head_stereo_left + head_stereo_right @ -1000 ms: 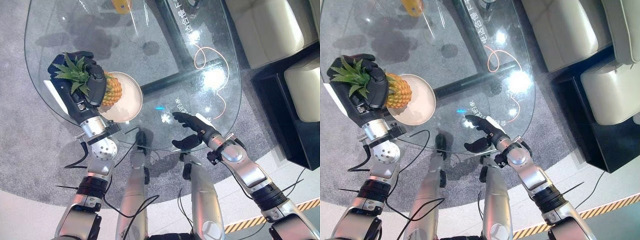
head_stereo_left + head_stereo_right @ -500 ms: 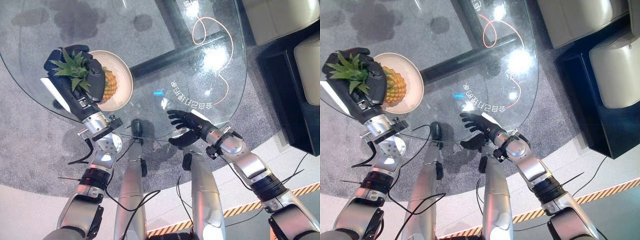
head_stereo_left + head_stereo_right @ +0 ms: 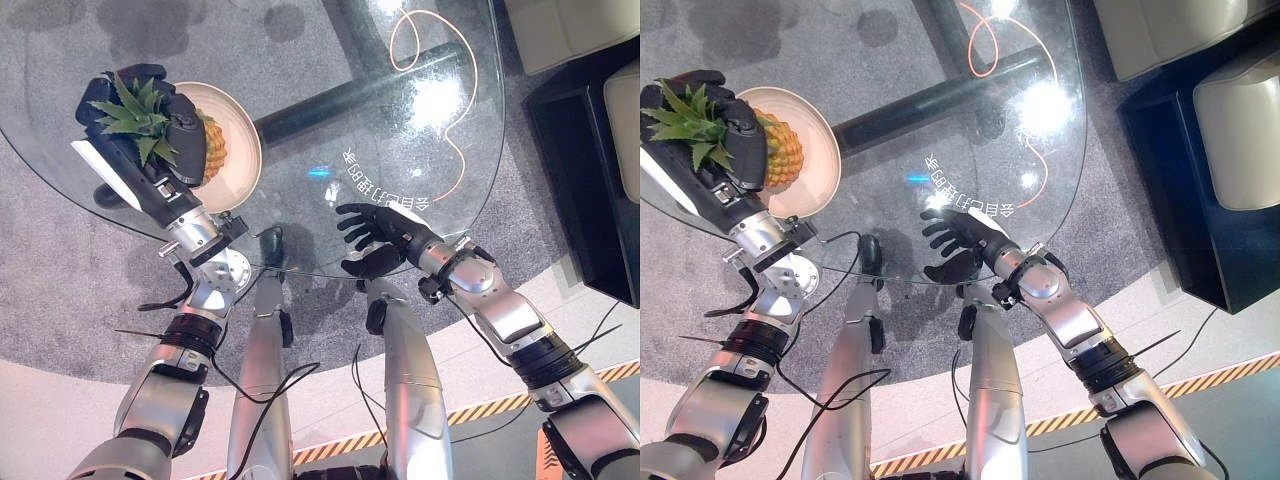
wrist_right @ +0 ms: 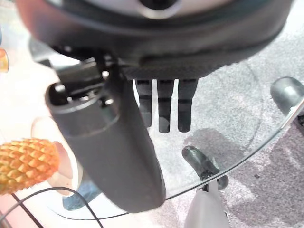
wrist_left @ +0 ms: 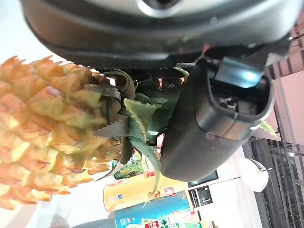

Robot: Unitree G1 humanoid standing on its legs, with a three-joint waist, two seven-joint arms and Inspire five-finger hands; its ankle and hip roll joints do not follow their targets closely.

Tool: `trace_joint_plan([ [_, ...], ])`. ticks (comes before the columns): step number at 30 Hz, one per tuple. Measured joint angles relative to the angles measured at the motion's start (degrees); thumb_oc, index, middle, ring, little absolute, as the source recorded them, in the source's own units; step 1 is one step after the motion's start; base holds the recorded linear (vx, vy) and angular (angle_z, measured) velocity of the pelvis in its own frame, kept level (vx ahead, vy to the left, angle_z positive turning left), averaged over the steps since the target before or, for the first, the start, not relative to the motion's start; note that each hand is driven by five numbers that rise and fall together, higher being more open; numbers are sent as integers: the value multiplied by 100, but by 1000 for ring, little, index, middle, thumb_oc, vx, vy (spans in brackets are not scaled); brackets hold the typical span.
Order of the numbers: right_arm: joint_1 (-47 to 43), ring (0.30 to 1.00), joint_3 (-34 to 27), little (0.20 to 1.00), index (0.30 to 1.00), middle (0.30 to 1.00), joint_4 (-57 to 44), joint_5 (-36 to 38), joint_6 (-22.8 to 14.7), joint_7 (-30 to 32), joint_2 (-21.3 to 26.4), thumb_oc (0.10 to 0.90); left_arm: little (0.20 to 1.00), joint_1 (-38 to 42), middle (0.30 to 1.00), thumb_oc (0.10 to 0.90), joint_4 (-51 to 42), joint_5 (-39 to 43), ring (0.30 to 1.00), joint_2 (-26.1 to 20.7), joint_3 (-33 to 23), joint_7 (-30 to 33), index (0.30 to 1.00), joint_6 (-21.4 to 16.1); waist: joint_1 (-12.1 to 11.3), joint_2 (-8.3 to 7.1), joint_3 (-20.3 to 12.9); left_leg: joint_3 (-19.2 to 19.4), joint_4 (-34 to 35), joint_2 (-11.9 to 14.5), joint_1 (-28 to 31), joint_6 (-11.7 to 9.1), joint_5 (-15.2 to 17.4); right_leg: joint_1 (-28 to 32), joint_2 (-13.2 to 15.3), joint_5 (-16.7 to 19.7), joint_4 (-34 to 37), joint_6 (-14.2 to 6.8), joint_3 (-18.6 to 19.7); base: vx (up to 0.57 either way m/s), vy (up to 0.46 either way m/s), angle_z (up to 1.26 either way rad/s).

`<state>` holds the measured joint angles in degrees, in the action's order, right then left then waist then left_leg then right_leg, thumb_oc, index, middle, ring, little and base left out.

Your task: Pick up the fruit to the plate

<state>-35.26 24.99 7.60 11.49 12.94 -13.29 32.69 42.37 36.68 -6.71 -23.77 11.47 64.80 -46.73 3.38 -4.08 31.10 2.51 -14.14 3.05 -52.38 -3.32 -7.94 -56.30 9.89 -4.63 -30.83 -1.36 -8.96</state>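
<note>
Pineapple: you have it lying over the plate, at the glass table's left side.
Left hand: your fingers are curled round the leafy crown.
Right hand: your fingers are spread and relaxed, empty, over the near table edge.

The left robot hand hides part of the pineapple.
</note>
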Motion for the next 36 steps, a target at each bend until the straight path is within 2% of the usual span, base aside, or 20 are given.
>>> trace_joint_plan([
  [6,-18,900,19,900,900,900,32,52,-126,-21,9,800,200,71,300,100,115,2,300,-57,92,217,300,0,4,-1,0,-3,-2,29,-52,-16,-10,-49,-35,-2,1,13,-3,0,0,0],
  [25,-180,900,66,900,900,900,332,211,-225,-19,-26,800,200,278,300,100,326,169,300,-153,129,143,300,-26,9,-31,-18,-39,-9,33,-66,-27,-18,-38,-40,-1,1,14,-40,0,0,0],
  [26,-184,900,66,900,900,900,346,211,-225,-19,-43,800,389,278,462,289,326,196,462,-154,128,111,462,-32,11,-36,-21,-42,-9,33,-66,-27,-18,-37,-40,-2,1,14,-43,0,0,0],
  [27,-190,900,66,900,900,900,361,211,-226,-19,-52,800,389,278,462,289,326,248,462,-155,128,91,462,-40,13,-40,-24,-44,-9,33,-67,-27,-18,-36,-40,-2,1,14,-45,0,0,0],
  [28,-210,900,73,900,900,900,385,211,-226,-19,-63,800,900,282,900,800,326,302,900,-161,119,84,900,-49,15,-49,-29,-45,-9,33,-67,-28,-18,-36,-41,-1,1,14,-46,0,0,0],
  [36,-232,900,71,900,900,900,430,210,-228,-8,-107,800,900,319,900,800,335,402,900,-192,131,-82,900,-129,31,-60,-35,-57,1,34,-67,-31,-21,-28,-41,-2,11,13,-65,0,0,0],
])
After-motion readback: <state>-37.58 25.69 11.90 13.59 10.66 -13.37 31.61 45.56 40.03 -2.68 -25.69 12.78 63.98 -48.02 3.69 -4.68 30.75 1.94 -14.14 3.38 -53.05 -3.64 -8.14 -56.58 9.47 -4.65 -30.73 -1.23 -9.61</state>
